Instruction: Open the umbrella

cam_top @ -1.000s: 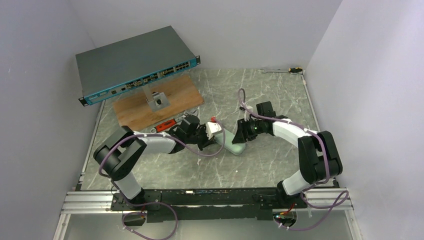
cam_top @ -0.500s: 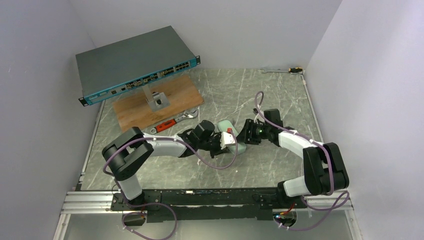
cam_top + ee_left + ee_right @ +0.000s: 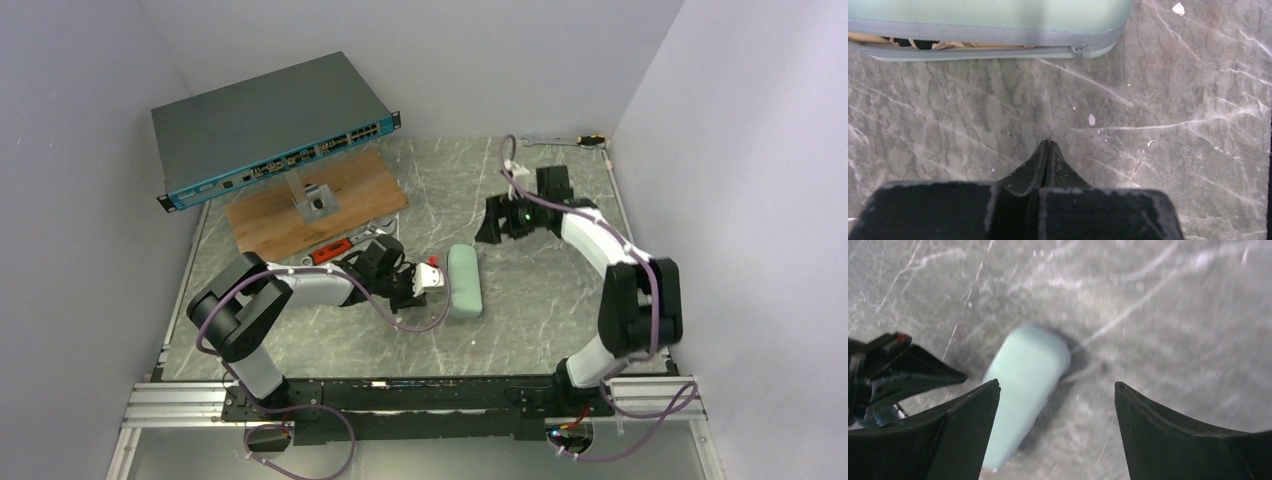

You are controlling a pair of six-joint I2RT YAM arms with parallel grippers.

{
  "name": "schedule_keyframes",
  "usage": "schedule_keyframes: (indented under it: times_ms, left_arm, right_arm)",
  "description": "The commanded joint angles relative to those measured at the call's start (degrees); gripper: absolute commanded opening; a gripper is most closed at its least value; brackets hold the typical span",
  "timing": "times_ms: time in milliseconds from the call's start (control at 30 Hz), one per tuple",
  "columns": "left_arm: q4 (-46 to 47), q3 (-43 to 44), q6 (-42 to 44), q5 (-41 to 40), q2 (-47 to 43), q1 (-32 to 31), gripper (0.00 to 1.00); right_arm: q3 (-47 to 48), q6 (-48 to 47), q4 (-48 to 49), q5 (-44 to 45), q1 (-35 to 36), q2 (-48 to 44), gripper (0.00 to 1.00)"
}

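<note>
Shut tight on nothing at left gripper, near mint sleeve; spread wide and empty at right gripper.

Bare marble parts my closed left gripper from the mint case; my spread right gripper hangs clear beyond its far end; switch and board crowd back left.
</note>
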Motion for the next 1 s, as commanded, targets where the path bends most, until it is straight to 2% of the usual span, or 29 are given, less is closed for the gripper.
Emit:
schedule_keyframes:
  times_ms: [0,233,333,433,500,533,567,633,733,967]
  left_arm:
    - [-1.96,2.57,3.64,2.73,-1.31,0.78,0.0]
    - [-2.63,4.4,3.61,3.13,-1.94,2.64,0.02]
    - [-0.11,2.24,2.98,4.63,-3.72,2.7,0.35]
    - [2.14,-0.15,1.58,5.11,-5.19,2.74,0.52]
    - [2.28,-1.0,1.09,5.06,-5.61,2.76,0.7]
    - [2.31,-1.5,1.47,5.17,-5.92,2.64,0.74]
    - [2.64,-2.3,1.99,5.06,-6.45,2.32,0.85]
    - [5.34,-4.57,2.31,4.17,-8.05,1.28,0.88]
    - [6.95,-5.74,2.44,3.84,-8.04,-0.47,0.86]
    - [8.75,-5.13,0.12,1.64,-4.67,-4.34,0.69]
  right_arm:
    - [12.07,-8.67,-7.55,-1.87,3.18,9.25,0.86]
    - [21.18,-16.84,-10.48,-0.09,8.38,15.75,0.87]
    - [24.1,-18.95,-14.32,-2.48,9.14,19.59,0.88]
    - [24.93,-20.74,-16.44,-5.3,9.27,22.62,0.88]
    - [25.03,-21.88,-17.73,-6.54,9.37,24.56,0.86]
    - [25.08,-22.63,-18.62,-6.9,9.34,25.44,0.83]
    - [24.94,-23.22,-19.41,-7.12,9.36,25.98,0.81]
    - [23.59,-25.11,-20.95,-7.05,9.34,26.29,0.76]
    - [20.61,-25.68,-20.57,-6.02,9.23,24.34,0.68]
    - [15.23,-24.55,-17.29,-5.12,8.99,20.71,0.61]
